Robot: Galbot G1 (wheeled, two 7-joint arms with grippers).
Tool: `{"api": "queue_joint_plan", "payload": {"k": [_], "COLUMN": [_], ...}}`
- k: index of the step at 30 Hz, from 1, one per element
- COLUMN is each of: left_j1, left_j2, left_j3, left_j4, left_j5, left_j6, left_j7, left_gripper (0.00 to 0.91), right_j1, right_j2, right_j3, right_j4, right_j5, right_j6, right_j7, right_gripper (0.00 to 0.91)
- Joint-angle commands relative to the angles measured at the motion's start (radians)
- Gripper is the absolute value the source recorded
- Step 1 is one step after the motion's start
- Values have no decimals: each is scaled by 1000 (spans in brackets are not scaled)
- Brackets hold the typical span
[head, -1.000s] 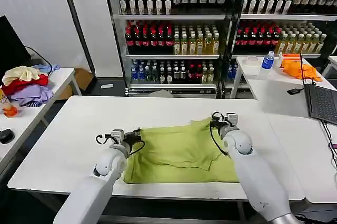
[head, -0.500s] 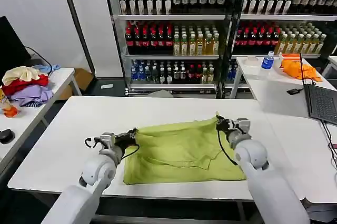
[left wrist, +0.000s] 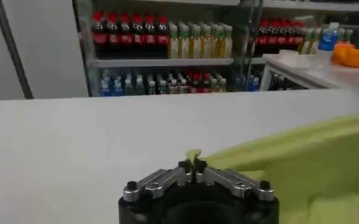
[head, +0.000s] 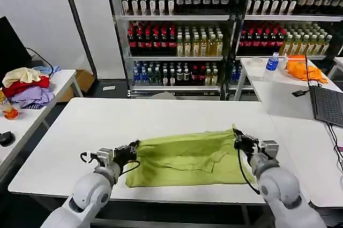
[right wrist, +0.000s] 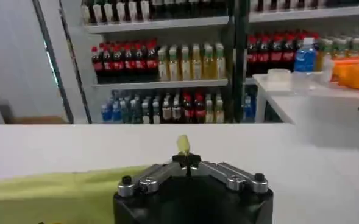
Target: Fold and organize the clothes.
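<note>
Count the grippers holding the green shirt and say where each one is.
2. The left gripper pinches the T-shirt at its far left corner; the right gripper pinches its far right corner. Both are shut on fabric.

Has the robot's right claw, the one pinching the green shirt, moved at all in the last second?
Yes. In the head view the right gripper, shut on the T-shirt, has slid outward toward the laptop and back toward the table's near edge.

both grippers, left [head: 130, 148] and right [head: 238, 138], have drawn apart and nearer the robot, stretching the t-shirt [head: 185, 156] wider.
</note>
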Motion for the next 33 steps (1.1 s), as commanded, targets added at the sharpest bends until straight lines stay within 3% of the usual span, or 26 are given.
{"api": "queue_joint_plan", "payload": {"k": [1,25,26,27,28,29,33], "left_j1": [100,153,155,158,159,160,163], "left_j2": [32,9,7,5,4,2,-7], "left_j3": [-14,-13,-13,-13,-13,-12,-16], "left_j4": [-57,-23,-25,-30,-31,-32,-37], "left_j5": [48,135,135,137,139,141,143], "left_j6": [4,-14,-15,-18,-18,-17,-18], "left_j7": [15,34,35,35,39,41,47], "left_gripper": [40,40,91,403,675,907,907], "right_j1": [-188,-282,-279,-278,-275,-270,-238], "right_j2": [-2,55,55,55,54,53,50], "right_j3": [89,81,81,81,80,79,61], "right_j4": [117,111,111,111,110,109,110], "right_j5": [-7,-58,-58,-59,-61,-70,-78], "right_j6": [-3,-3,-2,-2,-2,-2,-2], "right_j7": [3,12,12,12,12,9,-10], "right_gripper": [0,0,0,101,403,907,907]}}
